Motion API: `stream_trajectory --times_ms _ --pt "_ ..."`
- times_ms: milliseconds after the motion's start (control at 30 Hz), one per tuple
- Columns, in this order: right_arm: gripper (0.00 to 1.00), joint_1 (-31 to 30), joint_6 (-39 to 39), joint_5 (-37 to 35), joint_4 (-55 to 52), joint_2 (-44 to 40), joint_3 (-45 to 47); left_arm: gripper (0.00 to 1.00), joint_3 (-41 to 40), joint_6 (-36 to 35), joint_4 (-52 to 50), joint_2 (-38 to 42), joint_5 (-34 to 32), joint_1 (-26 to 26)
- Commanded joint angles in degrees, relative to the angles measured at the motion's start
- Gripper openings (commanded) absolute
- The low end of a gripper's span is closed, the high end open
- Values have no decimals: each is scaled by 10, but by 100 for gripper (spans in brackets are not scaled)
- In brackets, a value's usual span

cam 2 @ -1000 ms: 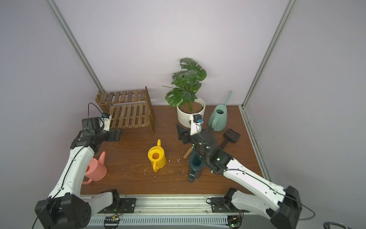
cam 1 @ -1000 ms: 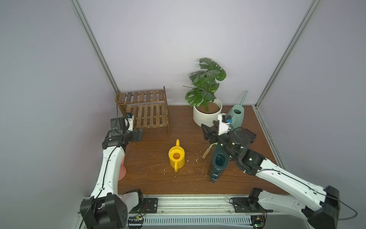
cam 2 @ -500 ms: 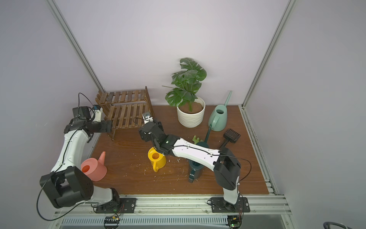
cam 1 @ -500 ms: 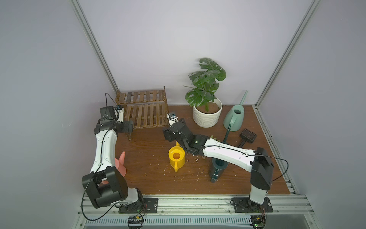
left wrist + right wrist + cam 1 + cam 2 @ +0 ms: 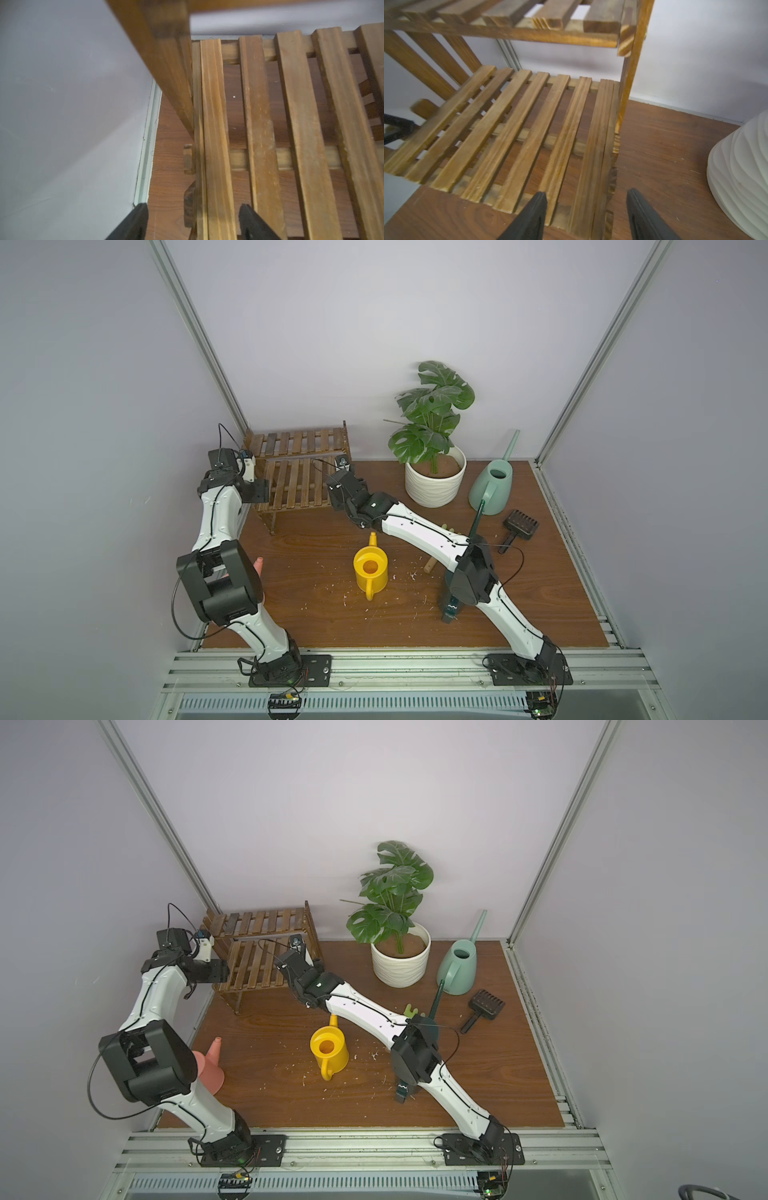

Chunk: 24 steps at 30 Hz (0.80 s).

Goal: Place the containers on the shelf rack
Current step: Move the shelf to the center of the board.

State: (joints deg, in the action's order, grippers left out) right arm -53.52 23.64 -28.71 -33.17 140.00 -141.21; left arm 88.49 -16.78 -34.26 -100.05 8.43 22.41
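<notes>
The shelf rack [image 5: 299,472] stands at the back left with both slatted shelves bare. My left gripper [image 5: 193,207] is open, its jaws astride the left edge slat of the lower shelf [image 5: 216,145]. My right gripper [image 5: 586,193] is open astride that shelf's right side rail [image 5: 602,166]. The yellow can [image 5: 370,572] stands mid-table. The pink can [image 5: 212,1065] sits behind my left arm's elbow. The dark teal can [image 5: 451,610] is mostly hidden by my right arm's elbow. The mint-green can [image 5: 492,487] stands at the back right.
A potted plant in a white ribbed pot [image 5: 434,485] stands just right of the rack, close to my right gripper. A black hand rake [image 5: 519,526] and a small green fork [image 5: 410,1009] lie on the right. Crumbs are scattered round the yellow can.
My right arm has swung from the teal can across to the rack's right side. My left gripper has moved back to the rack's left edge. Both pairs of jaws have narrowed.
</notes>
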Motion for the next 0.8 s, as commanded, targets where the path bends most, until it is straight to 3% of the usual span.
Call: stream_trajectory --times_ms 0,133,300,633,767 --pt "60 9 17 10 -42 9 -26 69 18 3 -5 -11 11 8" --pt "54 16 17 22 -41 19 -25 64 16 6 -5 -21 17 9" --pt "50 17 16 29 -40 27 -25 49 4 11 -5 -26 30 8" --pt "49 23 31 20 -39 43 -25 40 -22 9 -4 -15 49 9" --pt "43 26 37 16 -42 45 -25 34 -32 10 -4 -13 63 8"
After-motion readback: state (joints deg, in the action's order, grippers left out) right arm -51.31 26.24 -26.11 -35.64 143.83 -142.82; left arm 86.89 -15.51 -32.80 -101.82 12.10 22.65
